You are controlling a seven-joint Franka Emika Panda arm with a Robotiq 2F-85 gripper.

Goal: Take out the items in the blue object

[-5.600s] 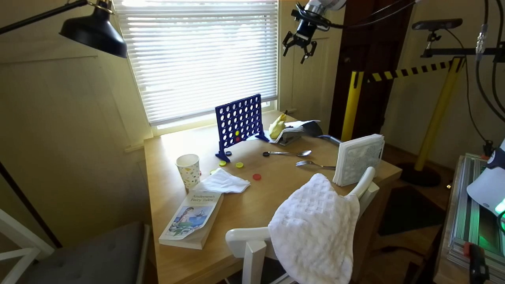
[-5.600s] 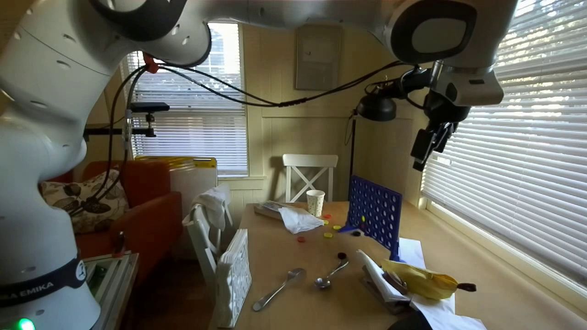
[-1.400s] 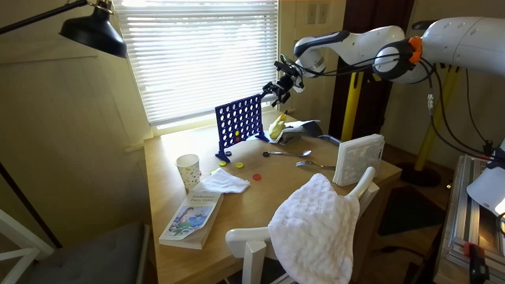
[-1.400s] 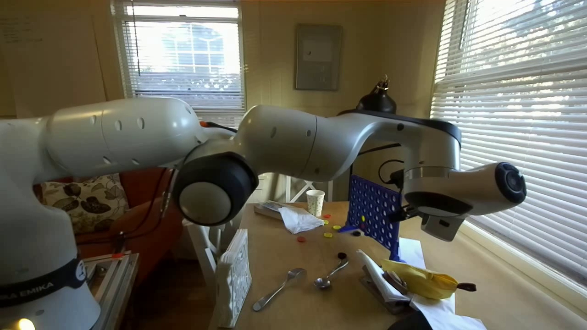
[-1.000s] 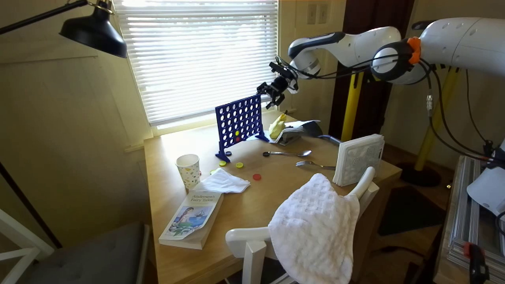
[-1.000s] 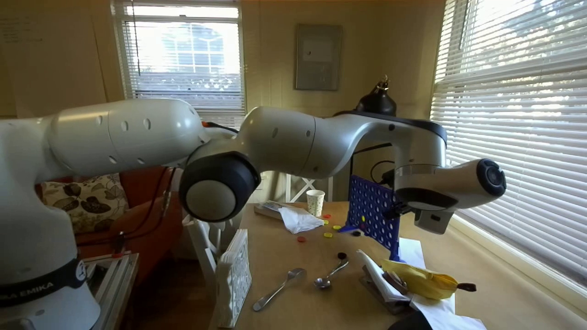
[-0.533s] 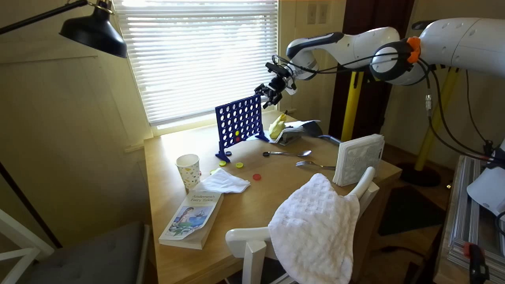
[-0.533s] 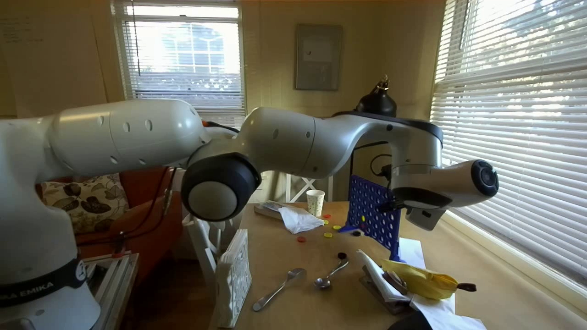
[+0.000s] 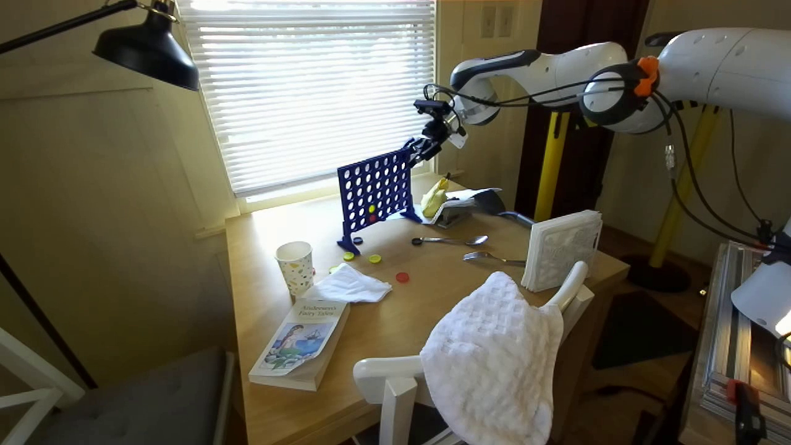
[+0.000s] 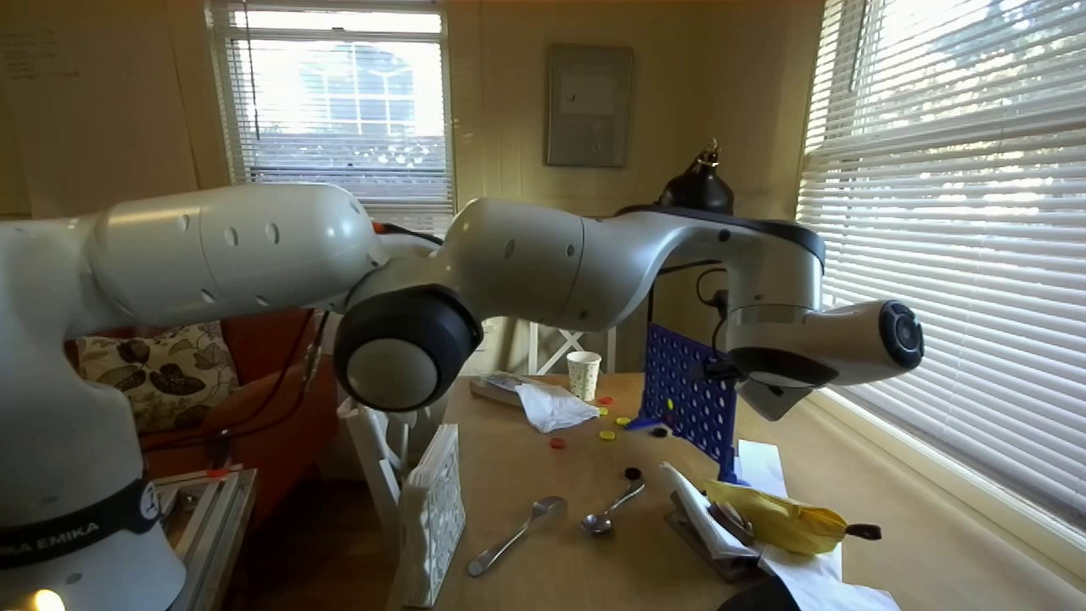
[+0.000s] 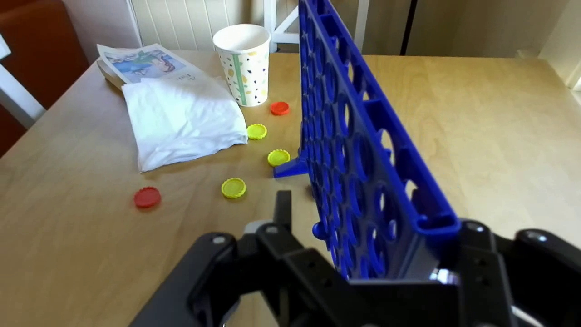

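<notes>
The near end of the upright blue plastic game grid (image 11: 363,122) is straddled by the black two-fingered gripper (image 11: 370,222).
The fingers (image 11: 283,211) are held apart, the grid's top corner between them; whether it is touched by either cannot be told. Low inside the grid, a round yellow disc (image 9: 371,209) is held directly above a red disc (image 9: 372,218). To the grid's left in the wrist view, a flat red plastic counter (image 11: 147,197) is seen well apart, then a yellow plastic counter (image 11: 233,188) nearer the grid. Just beside the grid's far foot, a dark disc (image 9: 358,240) and another yellow counter (image 11: 278,157) are placed. Farther off, left of the grid, a rumpled white napkin (image 11: 181,122), a speckled white paper cup (image 11: 245,68) and a pale paperback book (image 11: 150,61) are set.
</notes>
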